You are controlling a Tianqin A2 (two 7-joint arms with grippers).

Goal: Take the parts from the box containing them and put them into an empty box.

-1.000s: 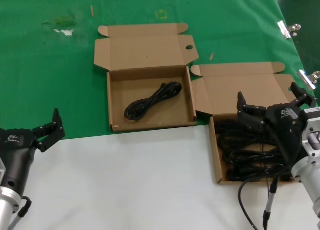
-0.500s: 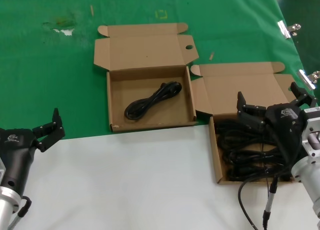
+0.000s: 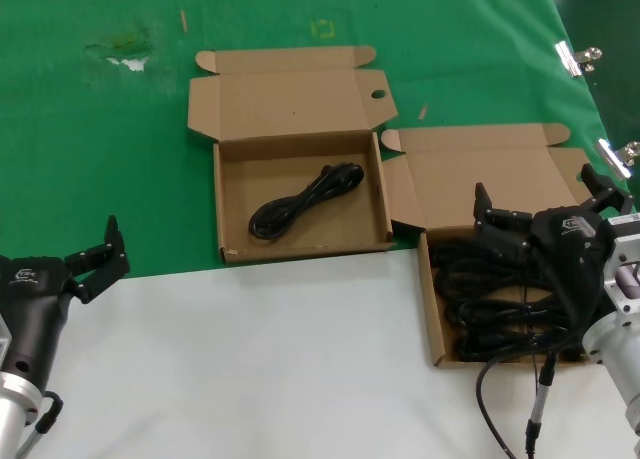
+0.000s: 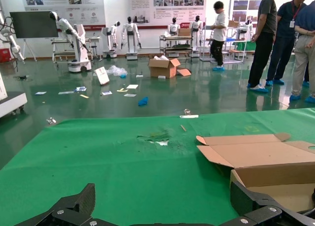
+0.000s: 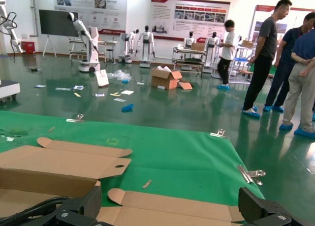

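Two open cardboard boxes lie on the table. The left box [image 3: 232, 184] holds one coiled black power cord [image 3: 305, 199]. The right box [image 3: 434, 309] holds a pile of several black cords [image 3: 490, 304]. My right gripper [image 3: 545, 204] is open and empty, hanging over the far part of that pile; its open lid [image 5: 167, 213] shows between its fingertips [image 5: 91, 201] in the right wrist view. My left gripper [image 3: 98, 251] is open and empty at the near left, over the edge of the green cloth, well apart from both boxes. The left box's flap [image 4: 246, 152] shows in the left wrist view.
A green cloth [image 3: 100, 129] covers the far table; a white surface [image 3: 250, 359] covers the near part. Metal clips [image 3: 575, 57] hold the cloth at the right edge. A cable [image 3: 505, 379] hangs from my right arm. People and robots stand in the hall behind.
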